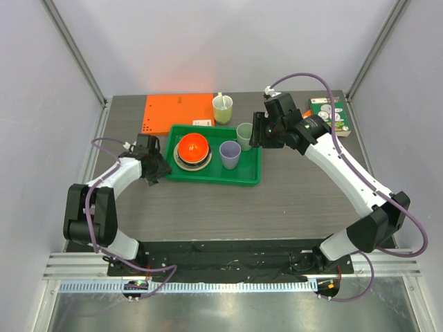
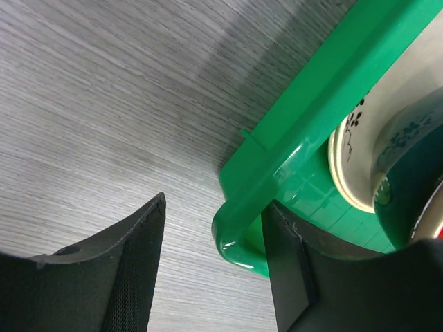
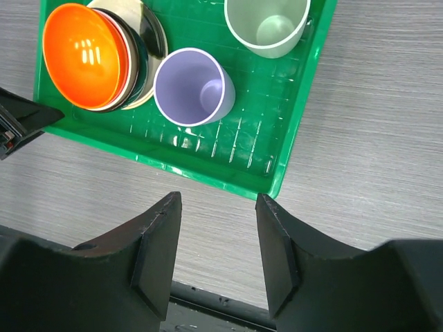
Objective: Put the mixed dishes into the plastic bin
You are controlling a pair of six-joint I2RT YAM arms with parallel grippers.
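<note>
My left jaws half-open astride green bin corner rim, lower centre; right jaws part-open, empty. Bin likely stiff, slick; stacked dishes fragile, take rims.

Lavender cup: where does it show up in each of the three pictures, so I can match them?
Top external: lavender cup, right of centre in the green bin.
Left wrist: not in it.
Right wrist: upper middle, inside the bin.
Shared landmark: the green bin's rim, seen in all three.
</note>
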